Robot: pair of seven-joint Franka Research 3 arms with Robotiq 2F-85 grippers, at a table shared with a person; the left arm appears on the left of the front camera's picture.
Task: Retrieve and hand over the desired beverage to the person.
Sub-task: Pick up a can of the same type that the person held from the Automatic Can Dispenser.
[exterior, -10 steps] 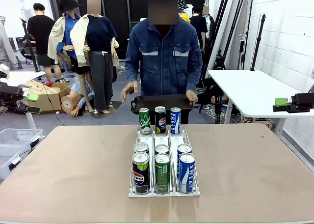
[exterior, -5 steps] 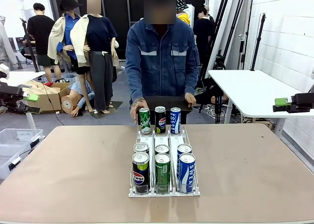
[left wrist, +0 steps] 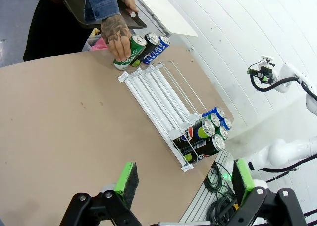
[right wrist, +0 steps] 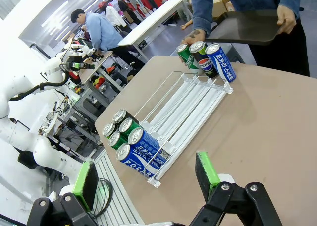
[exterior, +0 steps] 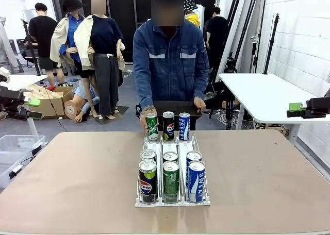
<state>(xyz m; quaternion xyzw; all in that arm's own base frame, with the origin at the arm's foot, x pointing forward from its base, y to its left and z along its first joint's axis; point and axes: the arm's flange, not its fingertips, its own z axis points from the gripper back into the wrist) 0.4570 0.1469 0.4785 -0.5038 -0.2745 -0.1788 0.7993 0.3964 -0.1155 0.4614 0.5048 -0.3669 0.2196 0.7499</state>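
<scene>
I look across a tan surface (exterior: 72, 183) under even indoor light. On the right, a white brick wall (exterior: 301, 23) runs behind a white table (exterior: 263, 93). Far left, a cardboard box (exterior: 51, 98) sits on the grey floor (exterior: 87, 127), with a clear plastic bin (exterior: 13, 145) nearer.

The person (exterior: 170, 65) (denim jacket) grips the far green can (exterior: 152, 127).

The room is bright, with soft, even light. The tops of the cans (exterior: 170, 156) in the can rack (exterior: 172, 203) shine a little. Right beside the rack, the table (exterior: 72, 178) shows only faint shadows. Things near the rack look sharp. In both wrist views, straight lines bend far from the rack. The white wall (left wrist: 237, 28) behind the rack glows very bright.
</scene>
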